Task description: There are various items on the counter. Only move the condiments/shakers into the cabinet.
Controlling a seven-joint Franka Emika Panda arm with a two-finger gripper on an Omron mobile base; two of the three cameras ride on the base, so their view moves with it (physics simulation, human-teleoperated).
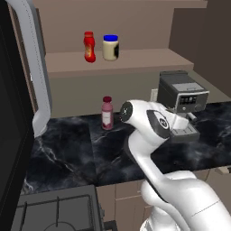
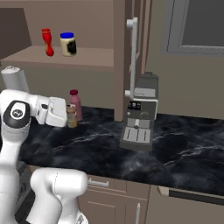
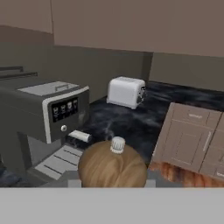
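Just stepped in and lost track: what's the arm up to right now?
The red squeeze bottle and blue-lidded jar already stand on the cabinet shelf. The gripper is at the small brown shaker by the pink bottle on the counter. In the hand view the shaker's top sits right below the camera; whether the fingers grip it is unclear.

Counter (image 1: 67,153) looks like glossy black marble with white veins. Shaker (image 3: 112,168) at bottom center is smooth brown wood, coffee machine (image 3: 41,118) matte grey plastic-ish.
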